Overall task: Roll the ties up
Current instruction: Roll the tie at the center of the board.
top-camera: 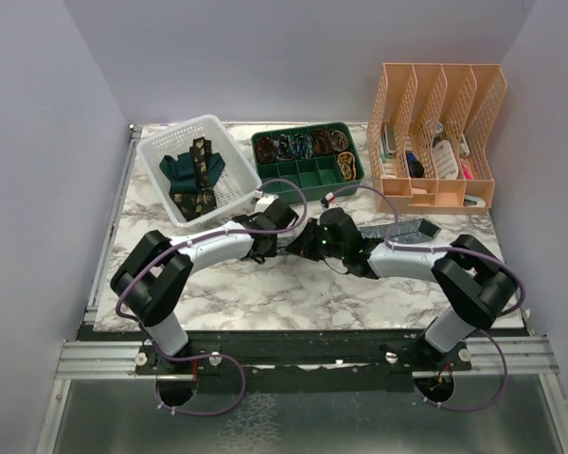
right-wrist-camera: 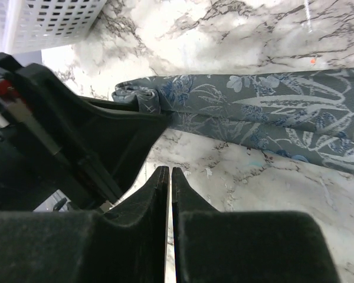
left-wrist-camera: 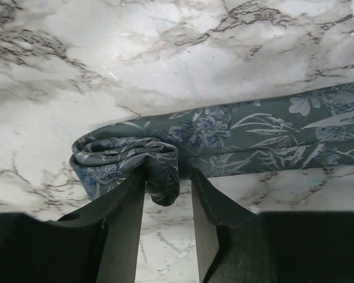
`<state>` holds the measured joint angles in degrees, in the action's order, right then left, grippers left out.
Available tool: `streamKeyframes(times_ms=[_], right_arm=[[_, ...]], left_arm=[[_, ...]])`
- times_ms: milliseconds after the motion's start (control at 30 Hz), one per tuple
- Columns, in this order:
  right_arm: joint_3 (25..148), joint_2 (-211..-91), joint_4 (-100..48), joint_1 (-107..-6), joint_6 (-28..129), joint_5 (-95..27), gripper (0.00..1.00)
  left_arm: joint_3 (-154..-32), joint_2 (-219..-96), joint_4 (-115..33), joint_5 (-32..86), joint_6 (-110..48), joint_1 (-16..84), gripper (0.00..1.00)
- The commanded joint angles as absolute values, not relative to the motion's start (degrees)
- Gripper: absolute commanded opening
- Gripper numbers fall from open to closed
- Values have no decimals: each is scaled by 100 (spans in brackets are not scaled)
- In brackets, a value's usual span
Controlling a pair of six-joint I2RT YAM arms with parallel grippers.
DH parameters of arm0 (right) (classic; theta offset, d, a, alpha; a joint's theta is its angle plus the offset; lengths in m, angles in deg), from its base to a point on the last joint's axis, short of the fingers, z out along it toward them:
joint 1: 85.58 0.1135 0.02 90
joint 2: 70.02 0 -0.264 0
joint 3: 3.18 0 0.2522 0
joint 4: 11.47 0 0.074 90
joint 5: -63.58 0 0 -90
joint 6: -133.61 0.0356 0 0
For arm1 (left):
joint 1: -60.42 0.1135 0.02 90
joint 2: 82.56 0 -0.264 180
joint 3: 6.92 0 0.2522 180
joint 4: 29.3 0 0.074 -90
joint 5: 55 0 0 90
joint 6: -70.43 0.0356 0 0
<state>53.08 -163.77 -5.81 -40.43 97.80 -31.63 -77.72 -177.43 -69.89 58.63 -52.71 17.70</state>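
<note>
A blue-grey patterned tie [left-wrist-camera: 253, 135] lies across the marble table, its left end rolled into a small coil [left-wrist-camera: 121, 156]. My left gripper [left-wrist-camera: 168, 177] stands right at that coil with its jaws apart. A fold of the coil hangs between the fingers [left-wrist-camera: 121, 218] and touches only the left one. My right gripper [right-wrist-camera: 170, 171] is shut on nothing, just in front of the same tie [right-wrist-camera: 271, 118] and beside the left gripper's black body [right-wrist-camera: 76, 135]. From above, both grippers meet mid-table, left gripper [top-camera: 273, 242] and right gripper [top-camera: 308, 242], with the tie [top-camera: 412, 230] trailing right.
A white basket [top-camera: 229, 180] at the back left holds a teal tie [top-camera: 182, 170] and a black-gold tie [top-camera: 202, 159]. A green compartment tray [top-camera: 308, 189] sits behind the grippers. A peach file rack [top-camera: 440, 132] stands at the back right.
</note>
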Motion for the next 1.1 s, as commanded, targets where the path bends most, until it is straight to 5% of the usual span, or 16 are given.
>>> streamKeyframes(times_ms=[0,500,667,767,800,933,1067], right_arm=[[5106,-15951,-949,-4046,9644,-2675,12],[5219,-15746,-1029,-4083,8882,-2897,15],[5531,-16021,-422,-4086,7749,-3577,39],[5874,-16337,-127,-4085,6731,-4070,44],[6171,-16497,-262,-4084,6618,-4254,43],[7670,-17458,-1492,-4073,6882,-4775,14],[7683,-17955,-1024,-4042,7998,-4760,8]], left_arm=[[-7922,-17844,-6822,5435,-5410,1726,41],[-8001,-16637,-6678,5352,-5415,1763,69],[-7702,-16089,-6868,5432,-5481,2057,73],[-7249,-15532,-6925,5416,-5632,2385,74],[-7062,-15322,-6919,5361,-5691,2548,76],[-6292,-14624,-6796,4751,-5689,3337,78],[-5779,-14267,-6473,4214,-5476,3775,79]])
